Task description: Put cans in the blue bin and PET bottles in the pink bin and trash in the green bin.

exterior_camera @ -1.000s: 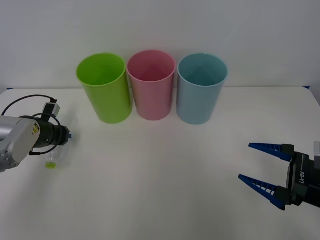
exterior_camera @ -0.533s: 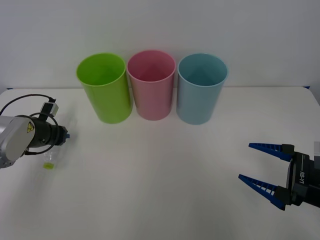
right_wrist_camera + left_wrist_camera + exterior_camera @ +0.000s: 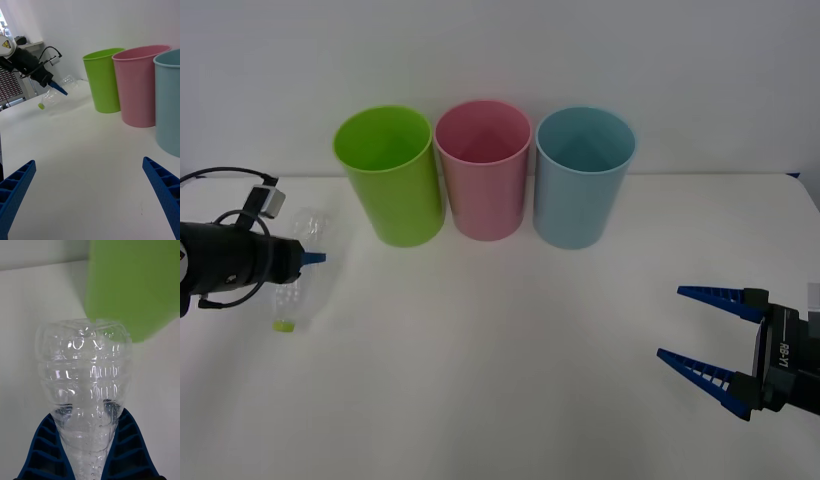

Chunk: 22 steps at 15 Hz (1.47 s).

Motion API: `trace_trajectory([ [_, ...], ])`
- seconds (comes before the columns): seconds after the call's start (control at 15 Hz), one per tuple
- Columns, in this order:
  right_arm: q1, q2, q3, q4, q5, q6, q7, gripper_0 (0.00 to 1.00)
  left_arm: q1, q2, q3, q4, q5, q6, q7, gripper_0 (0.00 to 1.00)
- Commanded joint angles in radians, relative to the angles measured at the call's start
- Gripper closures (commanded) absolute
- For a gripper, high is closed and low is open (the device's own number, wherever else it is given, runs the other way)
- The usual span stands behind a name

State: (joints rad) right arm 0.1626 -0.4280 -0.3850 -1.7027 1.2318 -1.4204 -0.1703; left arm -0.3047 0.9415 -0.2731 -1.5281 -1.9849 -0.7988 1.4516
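Note:
The PET bottle (image 3: 296, 268) is clear and ribbed with a yellow-green cap. My left gripper (image 3: 307, 258) is shut on it at the table's left side, holding it tilted with the cap low. The left wrist view shows the bottle (image 3: 84, 367) pinched between the blue fingers (image 3: 41, 450), with the green bin (image 3: 131, 285) behind it. The green bin (image 3: 388, 175), pink bin (image 3: 483, 170) and blue bin (image 3: 583, 180) stand upright in a row at the back. My right gripper (image 3: 710, 335) waits open at the front right, holding nothing. No cans or trash are in sight.
The white table (image 3: 500, 380) stretches bare between the bins and both arms. A black cable loops over my left wrist (image 3: 240, 190). From the right wrist, the bins (image 3: 137, 86) stand ahead and the left arm holds the bottle (image 3: 52, 98) farther off.
My left wrist has turned and moved up. The bottle, earlier mostly hidden under the arm, now shows its full body, tilted with the cap down. The right arm has not moved.

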Motion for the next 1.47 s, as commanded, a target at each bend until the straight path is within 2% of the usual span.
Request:
trace_trajectory([
  [0.07,0.0,0.0,0.0,0.0,0.0,0.0,0.0,0.02,0.056,0.048,0.0,-0.08,0.207,0.096,-0.103,1.0],
  [0.2,0.0,0.0,0.0,0.0,0.0,0.0,0.0,0.02,0.065,0.077,0.002,-0.127,0.328,0.122,-0.151,1.0],
  [0.33,0.0,0.0,0.0,0.0,0.0,0.0,0.0,0.01,0.065,0.131,0.0,-0.187,0.413,0.153,-0.161,1.0],
  [0.67,0.0,0.0,0.0,0.0,0.0,0.0,0.0,0.02,0.064,0.247,0.003,-0.319,0.528,0.256,-0.163,1.0],
  [0.87,0.0,0.0,0.0,0.0,0.0,0.0,0.0,0.01,0.024,0.293,0.003,-0.359,0.609,0.302,-0.163,1.0],
  [1.0,0.0,0.0,0.0,0.0,0.0,0.0,0.0,0.02,-0.017,0.295,0.003,-0.372,0.652,0.322,-0.163,1.0],
  [1.47,0.0,0.0,0.0,0.0,0.0,0.0,0.0,0.02,-0.218,0.232,-0.015,-0.357,0.695,0.343,-0.163,1.0],
])
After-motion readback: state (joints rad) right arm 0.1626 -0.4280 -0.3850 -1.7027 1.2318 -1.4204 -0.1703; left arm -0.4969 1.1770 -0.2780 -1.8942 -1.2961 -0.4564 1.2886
